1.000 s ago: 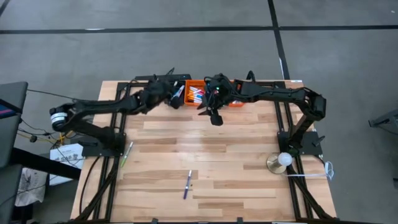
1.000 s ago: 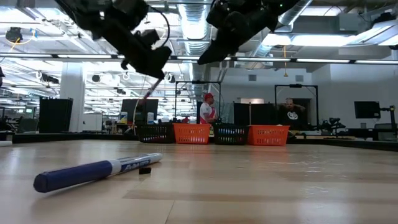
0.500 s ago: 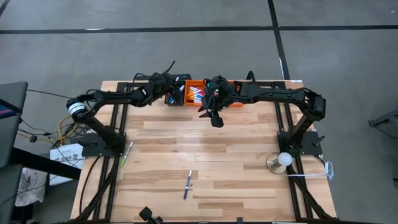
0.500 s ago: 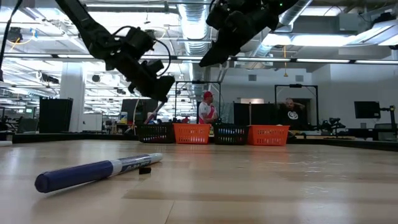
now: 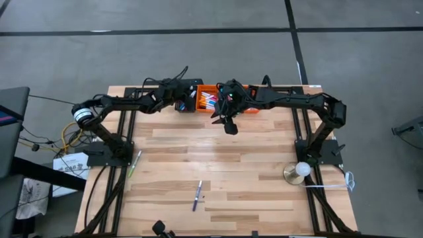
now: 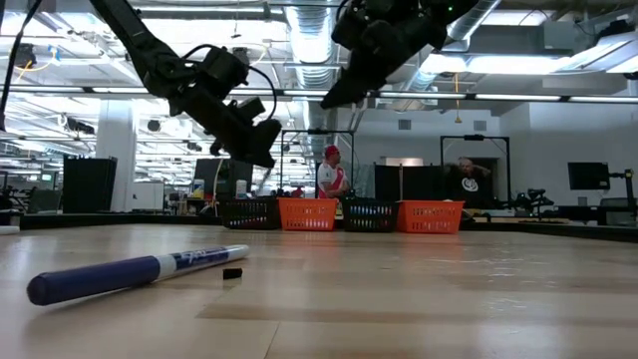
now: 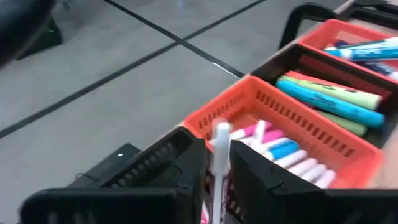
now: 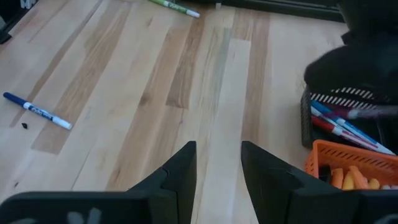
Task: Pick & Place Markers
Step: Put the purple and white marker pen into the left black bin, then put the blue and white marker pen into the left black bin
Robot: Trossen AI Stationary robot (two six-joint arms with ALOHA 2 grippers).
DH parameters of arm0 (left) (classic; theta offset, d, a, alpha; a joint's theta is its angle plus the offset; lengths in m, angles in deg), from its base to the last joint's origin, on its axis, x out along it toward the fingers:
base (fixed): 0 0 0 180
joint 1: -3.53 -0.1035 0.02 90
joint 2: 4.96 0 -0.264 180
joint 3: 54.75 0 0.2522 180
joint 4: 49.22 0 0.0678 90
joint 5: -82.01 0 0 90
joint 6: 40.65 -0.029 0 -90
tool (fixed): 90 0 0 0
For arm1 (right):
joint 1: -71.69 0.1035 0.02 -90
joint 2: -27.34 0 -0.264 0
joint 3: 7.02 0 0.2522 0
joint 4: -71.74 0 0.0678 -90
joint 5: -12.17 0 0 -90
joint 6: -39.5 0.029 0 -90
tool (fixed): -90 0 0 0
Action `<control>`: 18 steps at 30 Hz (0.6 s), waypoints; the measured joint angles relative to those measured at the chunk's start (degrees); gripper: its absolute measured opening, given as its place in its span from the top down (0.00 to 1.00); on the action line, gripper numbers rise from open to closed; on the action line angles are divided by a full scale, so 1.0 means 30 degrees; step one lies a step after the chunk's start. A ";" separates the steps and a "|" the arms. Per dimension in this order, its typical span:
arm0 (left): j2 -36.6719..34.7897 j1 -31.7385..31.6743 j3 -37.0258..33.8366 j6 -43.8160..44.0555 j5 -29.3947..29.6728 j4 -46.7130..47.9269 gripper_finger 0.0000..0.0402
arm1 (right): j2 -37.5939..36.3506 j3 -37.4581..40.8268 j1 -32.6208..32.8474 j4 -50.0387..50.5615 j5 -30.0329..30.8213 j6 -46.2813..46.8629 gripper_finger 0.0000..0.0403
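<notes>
A row of small orange and black bins (image 5: 208,99) stands at the table's far edge, with markers in them. My left gripper (image 5: 183,100) hangs over the row's left end, by an orange bin (image 7: 292,124) of pink, blue and white markers. A white-and-pink marker (image 7: 220,140) stands between its fingers. My right gripper (image 5: 228,124) hovers open and empty just in front of the bins. A blue marker (image 5: 197,196) lies flat on the table toward the near edge. A green marker (image 5: 134,163) lies flat at the left. My left gripper has the white-and-pink marker's shaft (image 7: 220,163) between its two fingers (image 7: 189,168), which lie across it. The marker stands roughly upright, its white end above the fingers, clear of the bins. The view is blurred, so whether both fingers still touch it does not show.
Both arms crowd the far middle of the table. A round metal base with a white ball (image 5: 299,170) stands at the right. A small black thing (image 5: 158,228) pokes in at the near edge. Bare wood lies between the bins and the blue marker.
My left gripper has swung down toward the bins at the far edge, carrying the marker, and is still moving. The blue marker on the table has shifted a little toward the left. A small black thing has appeared at the near edge.
</notes>
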 joint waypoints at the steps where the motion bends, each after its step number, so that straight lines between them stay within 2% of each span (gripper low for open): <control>1: 0.0000 -0.0002 0.0000 0.0007 -0.0301 0.0007 0.82 | 0.0000 0.0000 0.0000 0.0068 0.0000 0.0000 0.71; 8: -0.0062 0.0127 0.0000 0.0214 -0.1102 0.0244 0.73 | 0.0007 0.0000 0.0044 0.0665 -0.0033 -0.0015 0.71; 13: -0.1549 0.0937 0.0000 0.0364 -0.1020 0.2017 0.72 | 0.0007 0.0237 0.0039 0.0847 -0.0040 0.0076 0.71; 15: -0.2651 0.1510 0.0000 0.0775 -0.0987 0.3085 0.72 | -0.0004 0.0731 -0.0079 -0.0261 -0.0099 0.1279 0.71; 18: -0.4335 0.2850 0.0000 0.1198 -0.0945 0.4630 0.73 | -0.0595 0.2523 -0.0116 -0.3766 -0.0637 0.2861 0.71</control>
